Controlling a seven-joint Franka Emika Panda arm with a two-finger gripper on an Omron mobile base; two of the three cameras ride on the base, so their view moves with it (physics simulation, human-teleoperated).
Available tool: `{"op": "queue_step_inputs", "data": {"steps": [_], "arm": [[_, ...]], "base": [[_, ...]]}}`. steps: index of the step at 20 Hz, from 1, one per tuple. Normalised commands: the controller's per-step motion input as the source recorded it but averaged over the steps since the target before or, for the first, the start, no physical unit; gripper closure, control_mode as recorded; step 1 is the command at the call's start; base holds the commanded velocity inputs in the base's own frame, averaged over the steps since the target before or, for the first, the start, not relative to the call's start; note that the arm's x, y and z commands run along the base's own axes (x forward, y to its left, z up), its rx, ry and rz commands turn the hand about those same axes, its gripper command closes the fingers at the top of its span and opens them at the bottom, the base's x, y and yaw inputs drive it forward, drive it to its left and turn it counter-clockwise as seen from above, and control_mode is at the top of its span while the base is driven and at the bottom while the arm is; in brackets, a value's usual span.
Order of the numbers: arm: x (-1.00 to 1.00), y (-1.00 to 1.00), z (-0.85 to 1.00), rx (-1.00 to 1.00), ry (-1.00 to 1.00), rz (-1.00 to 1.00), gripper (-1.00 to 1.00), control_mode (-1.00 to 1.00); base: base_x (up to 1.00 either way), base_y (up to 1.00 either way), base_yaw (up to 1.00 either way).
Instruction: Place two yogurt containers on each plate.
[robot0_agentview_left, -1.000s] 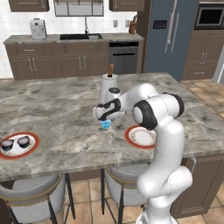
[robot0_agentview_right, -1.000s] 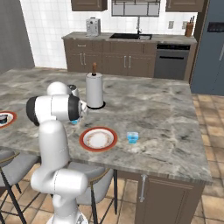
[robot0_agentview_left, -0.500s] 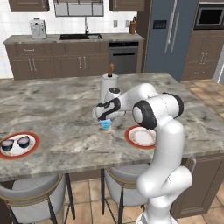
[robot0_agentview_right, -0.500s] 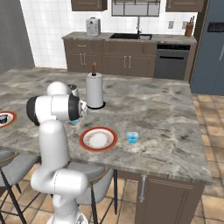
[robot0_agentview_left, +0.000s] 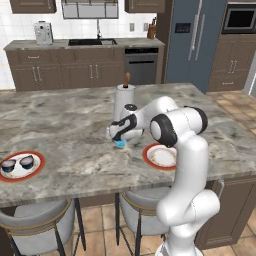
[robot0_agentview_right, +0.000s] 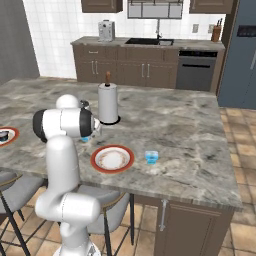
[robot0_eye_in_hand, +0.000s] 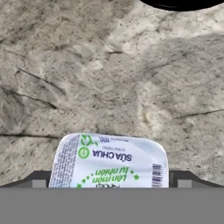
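Observation:
A light blue yogurt container (robot0_agentview_left: 120, 144) stands on the marble island, its white printed lid (robot0_eye_in_hand: 109, 159) close under the hand. My gripper (robot0_agentview_left: 119, 135) hangs right over it, open, with one fingertip (robot0_eye_in_hand: 38, 180) on each side of the cup. A second light blue container (robot0_agentview_right: 151, 157) stands to the right of the near plate (robot0_agentview_right: 112, 159). That red-rimmed plate (robot0_agentview_left: 161, 156) holds nothing. The far left plate (robot0_agentview_left: 34, 169) carries two dark navy containers (robot0_agentview_left: 26, 161).
A tall white paper-towel roll (robot0_agentview_left: 124, 102) on a dark base stands just behind the gripper; its base edge shows at the top of the hand view. Stools stand under the island's front edge (robot0_agentview_left: 100, 192). Open marble lies between the two plates.
The hand has sunk a little toward the light blue cup. The cups and plates lie where they were.

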Motion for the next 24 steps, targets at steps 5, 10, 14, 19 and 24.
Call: {"op": "queue_step_inputs", "data": {"steps": [5, 10, 14, 19, 24], "arm": [[0.0, 0.0, -0.14, 0.0, 0.0, 0.0, -1.0, -1.0], [0.0, 0.0, 0.0, 0.0, 0.0, 0.0, -1.0, -1.0], [0.0, 0.0, 0.0, 0.0, 0.0, 0.0, 1.0, -1.0], [0.0, 0.0, 0.0, 0.0, 0.0, 0.0, 1.0, -1.0], [-0.13, -0.08, 0.3, 0.0, 0.0, 0.0, 1.0, -1.0]], "base": [[0.0, 0.0, 0.0], [0.0, 0.0, 0.0], [0.0, 0.0, 0.0], [0.0, 0.0, 0.0], [0.0, 0.0, 0.0]]}}
